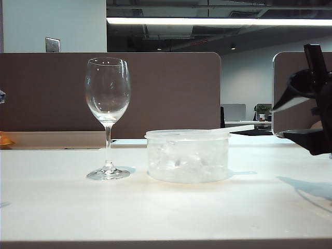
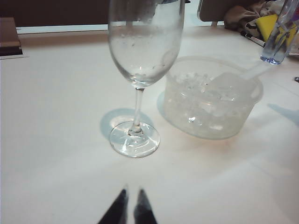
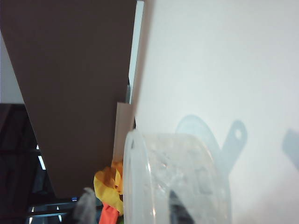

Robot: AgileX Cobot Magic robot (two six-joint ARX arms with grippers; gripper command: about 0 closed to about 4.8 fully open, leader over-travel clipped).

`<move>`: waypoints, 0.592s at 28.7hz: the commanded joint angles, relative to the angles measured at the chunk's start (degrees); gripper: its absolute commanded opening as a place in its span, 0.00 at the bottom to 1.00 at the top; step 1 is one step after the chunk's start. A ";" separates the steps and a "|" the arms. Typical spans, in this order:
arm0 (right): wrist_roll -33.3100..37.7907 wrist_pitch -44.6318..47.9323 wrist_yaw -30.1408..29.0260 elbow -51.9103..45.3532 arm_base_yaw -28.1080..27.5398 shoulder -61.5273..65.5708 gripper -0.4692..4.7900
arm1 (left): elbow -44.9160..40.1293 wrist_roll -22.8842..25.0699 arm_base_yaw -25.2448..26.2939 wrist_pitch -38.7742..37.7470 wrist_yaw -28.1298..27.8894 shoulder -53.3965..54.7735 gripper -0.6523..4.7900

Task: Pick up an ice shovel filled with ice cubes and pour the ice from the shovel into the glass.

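The empty glass (image 1: 107, 98) stands upright, left of a round translucent tub (image 1: 188, 174) full of ice cubes (image 1: 181, 160). The ice shovel (image 2: 230, 82) lies on the ice, and its thin handle (image 1: 238, 128) sticks out over the rim to the right. My right gripper (image 1: 298, 118) hangs open to the right of the tub, just beyond the handle's end, holding nothing. In the right wrist view its fingertips (image 3: 180, 207) are wide apart in front of the tub (image 3: 187, 158). My left gripper (image 2: 132, 195) is shut and empty, well above the table, off to the left of the glass (image 2: 140, 51).
A brown partition (image 1: 155, 88) runs behind the table. An orange-yellow thing (image 1: 4, 139) lies at the far left by the partition. In the left wrist view a clear bottle (image 2: 280, 37), a pen (image 2: 252, 39) and a yellow item (image 2: 267, 23) sit beyond the tub (image 2: 212, 126).
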 commanded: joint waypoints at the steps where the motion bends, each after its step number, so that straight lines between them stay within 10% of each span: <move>1: 0.20 2.23 0.11 1.27 -0.04 2.19 0.55 | 0.11 0.07 0.07 0.42 0.20 0.07 0.17; 17: 0.20 2.71 -2.40 8.41 0.02 8.37 0.56 | 0.11 0.04 0.04 0.42 0.20 0.07 0.17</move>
